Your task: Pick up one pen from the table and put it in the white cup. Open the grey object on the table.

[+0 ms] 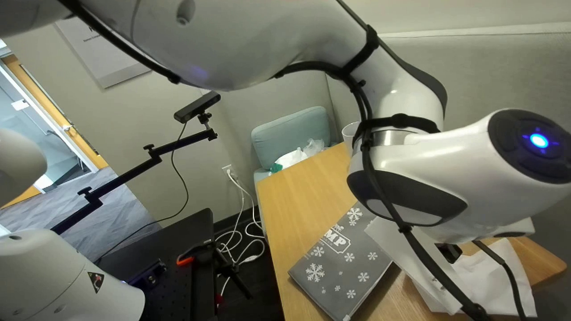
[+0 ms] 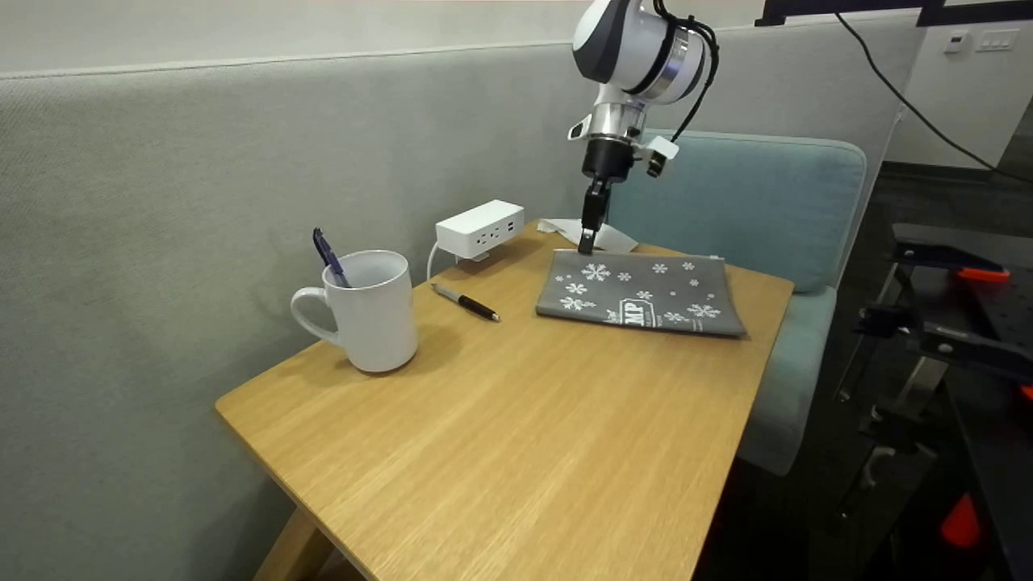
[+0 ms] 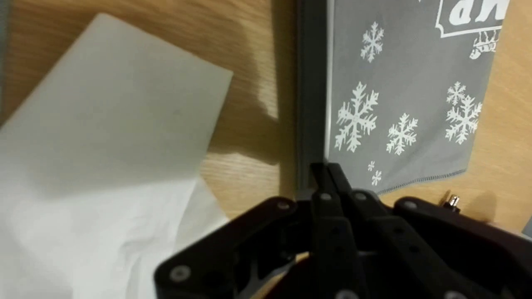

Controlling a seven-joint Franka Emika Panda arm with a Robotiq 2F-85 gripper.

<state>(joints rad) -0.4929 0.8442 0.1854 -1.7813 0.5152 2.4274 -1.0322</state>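
Table [image 2: 516, 428] — arm [image 2: 617, 121] pointing down — fingers [image 3: 327, 209] together at pouch [image 2: 641, 288].

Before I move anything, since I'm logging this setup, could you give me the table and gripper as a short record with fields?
Surface: light wood table
White mug: upright on the table, one pen visible in it
Dark blue pen: leaning in the mug, top above the rim
Black-and-silver pen: lying on the table near the mug
Grey pouch: lying on the table, white snowflake print; open or closed unclear
Gripper: closed, tips at the pouch's edge; whether it pinches anything is unclear
White paper: beside the pouch, wood showing between them
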